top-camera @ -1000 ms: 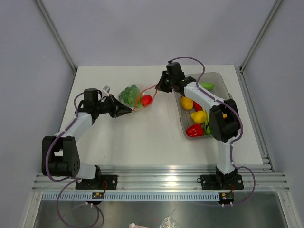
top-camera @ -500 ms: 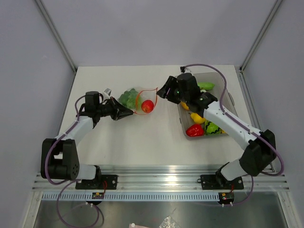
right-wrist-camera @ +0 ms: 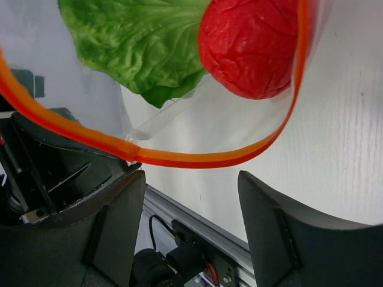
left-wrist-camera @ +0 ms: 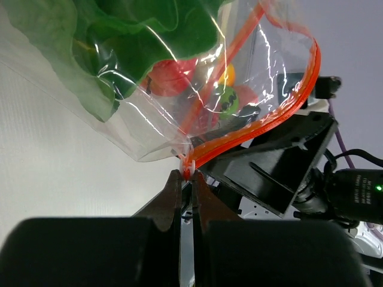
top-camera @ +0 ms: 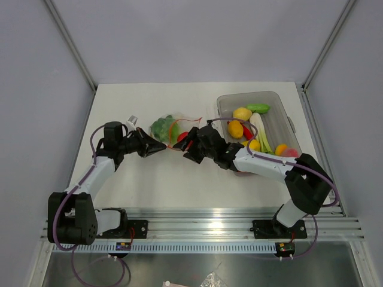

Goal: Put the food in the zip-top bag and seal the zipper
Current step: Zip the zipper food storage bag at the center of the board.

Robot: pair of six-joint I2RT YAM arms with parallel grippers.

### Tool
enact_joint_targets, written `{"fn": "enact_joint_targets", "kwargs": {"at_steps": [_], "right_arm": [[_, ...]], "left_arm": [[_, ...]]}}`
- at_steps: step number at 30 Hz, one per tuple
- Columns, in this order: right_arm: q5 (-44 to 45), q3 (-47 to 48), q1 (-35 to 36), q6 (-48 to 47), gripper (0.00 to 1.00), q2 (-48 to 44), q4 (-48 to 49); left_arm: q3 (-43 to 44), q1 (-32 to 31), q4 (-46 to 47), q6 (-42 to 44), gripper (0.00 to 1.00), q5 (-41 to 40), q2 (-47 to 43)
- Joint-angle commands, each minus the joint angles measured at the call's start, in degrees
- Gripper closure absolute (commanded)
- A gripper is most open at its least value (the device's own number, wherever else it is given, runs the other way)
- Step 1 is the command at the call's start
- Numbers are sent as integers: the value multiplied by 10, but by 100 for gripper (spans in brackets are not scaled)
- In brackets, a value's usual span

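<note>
Left wrist: left end effector (left-wrist-camera: pixel 187 174) pinches the zipper (left-wrist-camera: pixel 263 122); right end effector (right-wrist-camera: pixel 190 177) stands apart.

White table (top-camera: pixel 179 185) (aluminium-framed) between plain grey walls (top-camera: pixel 197 36).

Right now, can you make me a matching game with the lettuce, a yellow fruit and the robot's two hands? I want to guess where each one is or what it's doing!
Things:
1. green lettuce
2. left hand
3. right hand
4. yellow fruit

Places or states:
a. open, gripping nothing
b. lying in the grey tub
c. inside the clear bag
d. pinched shut on the end of the bag's orange zipper

Right pairs: 1-c, 2-d, 3-a, 4-b.
</note>
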Motion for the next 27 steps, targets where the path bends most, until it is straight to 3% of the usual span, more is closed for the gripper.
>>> {"fn": "enact_joint_targets", "kwargs": {"at_steps": [1, 17, 19, 22, 27], "right_arm": [[4, -10, 6, 78, 30, -3, 95], [8, 38, 26, 49, 34, 54, 100], [11, 47, 26, 53, 39, 61, 98], [28, 54, 27, 56, 58, 68, 85], [65, 53, 26, 50, 73, 61, 66]], "left_arm": [[-3, -2, 8, 15, 100, -3, -21], [-16, -2, 21, 8, 100, -1, -18], [-16, -2, 21, 8, 100, 1, -18], [-17, -1, 21, 8, 100, 3, -22], [-19, -1, 13, 19, 100, 9, -33]]}}
